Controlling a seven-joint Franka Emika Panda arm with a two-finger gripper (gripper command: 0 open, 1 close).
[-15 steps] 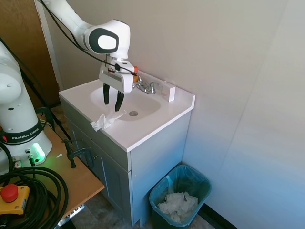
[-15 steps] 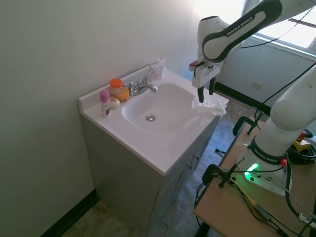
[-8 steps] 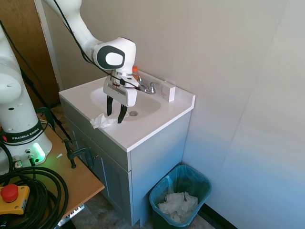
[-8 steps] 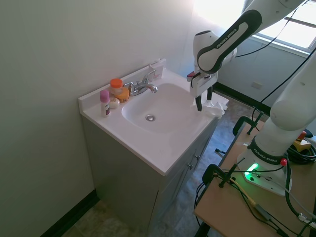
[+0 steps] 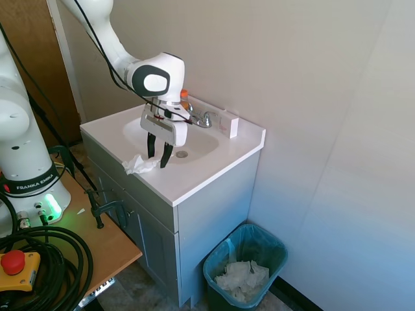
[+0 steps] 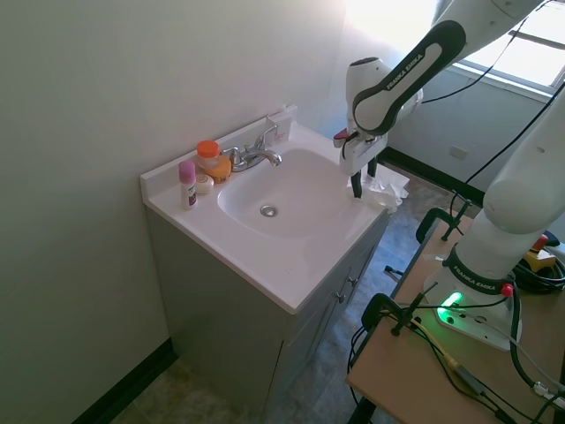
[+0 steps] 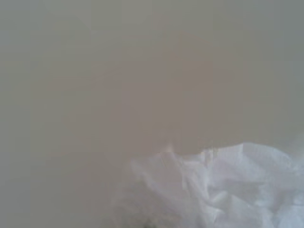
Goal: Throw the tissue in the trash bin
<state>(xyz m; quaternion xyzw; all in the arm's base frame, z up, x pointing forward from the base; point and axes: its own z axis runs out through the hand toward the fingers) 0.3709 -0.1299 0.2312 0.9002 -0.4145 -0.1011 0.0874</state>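
The step in hand looks like the reach for the pick-up: the gripper hangs low over the front rim of the white vanity top, fingers pointing down and spread apart with part of the tissue between them. The tissue lies crumpled on that rim beside the sink basin, near the corner. In the first exterior view it sits just beside the nearer fingertip, partly within the gap between the fingers; the second exterior view shows the tissue partly hidden behind the gripper. The next move probably calls for simply closing the fingers on the tissue where they are. The trash bin stands on the floor beside the cabinet, well apart, already holding crumpled paper wads.
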